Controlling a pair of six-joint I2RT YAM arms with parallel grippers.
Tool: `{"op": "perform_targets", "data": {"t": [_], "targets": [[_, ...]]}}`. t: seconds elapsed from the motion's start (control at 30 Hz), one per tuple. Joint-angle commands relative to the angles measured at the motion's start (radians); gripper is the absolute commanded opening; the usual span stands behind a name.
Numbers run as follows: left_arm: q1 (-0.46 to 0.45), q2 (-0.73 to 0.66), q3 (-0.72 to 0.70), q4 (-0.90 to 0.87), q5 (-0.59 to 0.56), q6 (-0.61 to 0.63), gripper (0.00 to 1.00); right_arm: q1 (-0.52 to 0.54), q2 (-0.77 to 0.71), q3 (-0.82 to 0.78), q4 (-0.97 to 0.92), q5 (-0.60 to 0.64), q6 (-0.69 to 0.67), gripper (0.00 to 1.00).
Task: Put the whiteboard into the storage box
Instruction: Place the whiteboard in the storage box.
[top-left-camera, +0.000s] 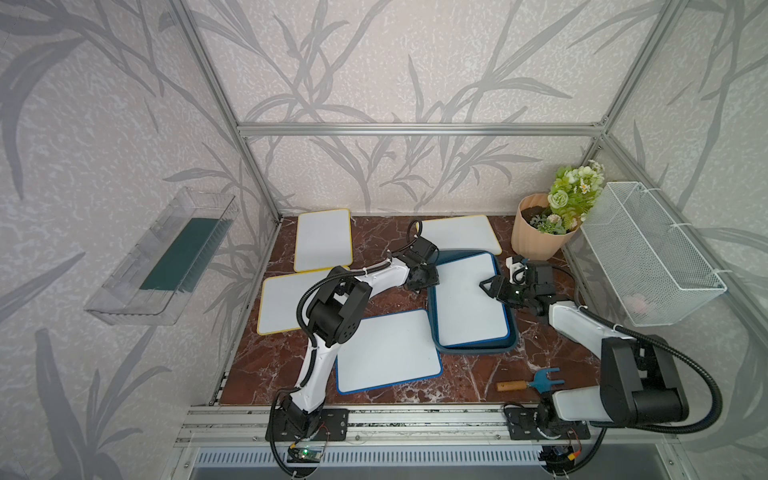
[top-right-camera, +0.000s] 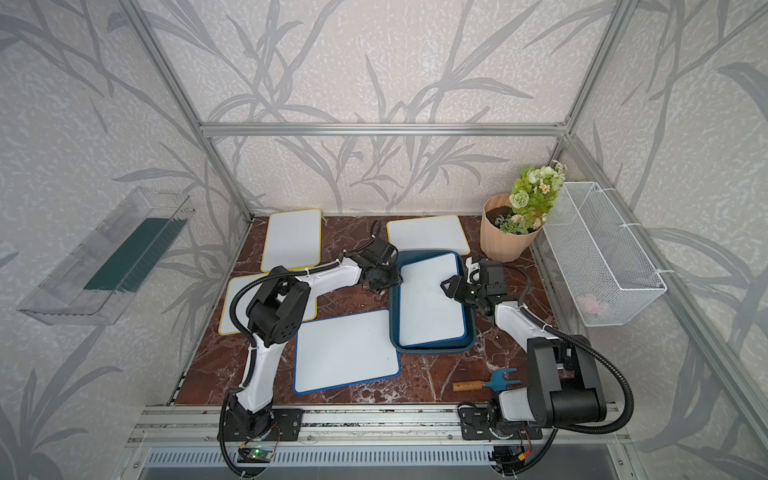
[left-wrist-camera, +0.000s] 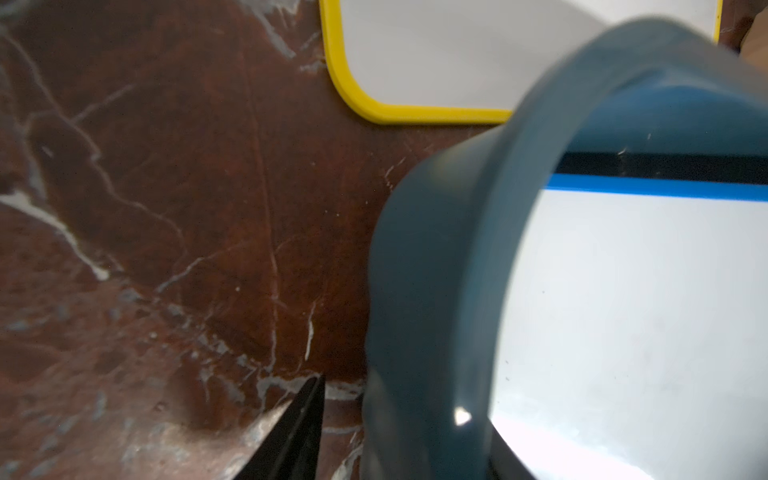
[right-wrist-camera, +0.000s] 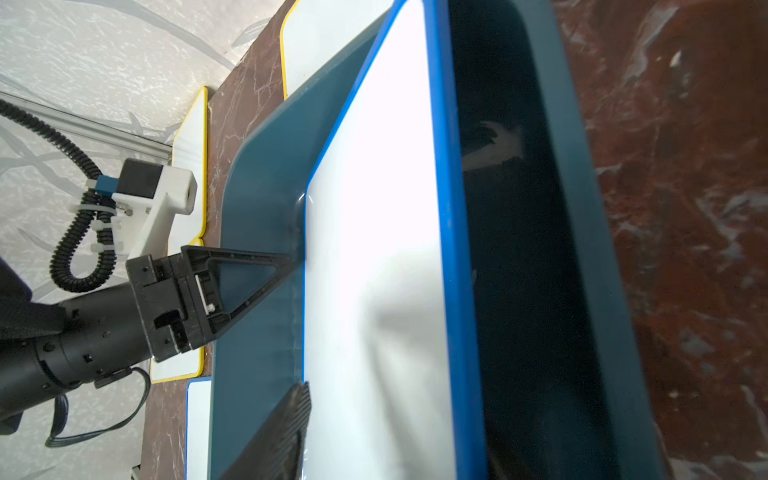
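We see a blue-edged whiteboard lying inside the storage box. The right claw hovers over it, parted and empty. The left claw straddles the box's opposite wall; we cannot tell if it grips.

The storage box is smooth teal plastic with a soft sheen; the left wrist view catches a small bright glint on its rounded corner. The whiteboard inside it has a glossy white face and a blue plastic rim. The tabletop looks like polished red-brown marble with pale veins. At the right of both top views, the basket is white-coated wire mesh and the pot is matt, ribbed peach plastic. At the left is a clear plastic bin. The hand fork at lower right has a wooden handle.
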Motion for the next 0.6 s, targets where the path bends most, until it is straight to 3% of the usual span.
{"op": "perform_targets", "data": {"t": [0.0, 0.57], "targets": [[-0.004, -0.030, -0.023, 0.032, 0.020, -0.037, 0.49, -0.001, 0.015, 0.057, -0.046, 0.030, -0.068, 0.58], [-0.024, -0.024, -0.026, 0.069, 0.057, -0.074, 0.49, 0.000, 0.113, 0.158, -0.215, 0.232, -0.150, 0.76]]}}
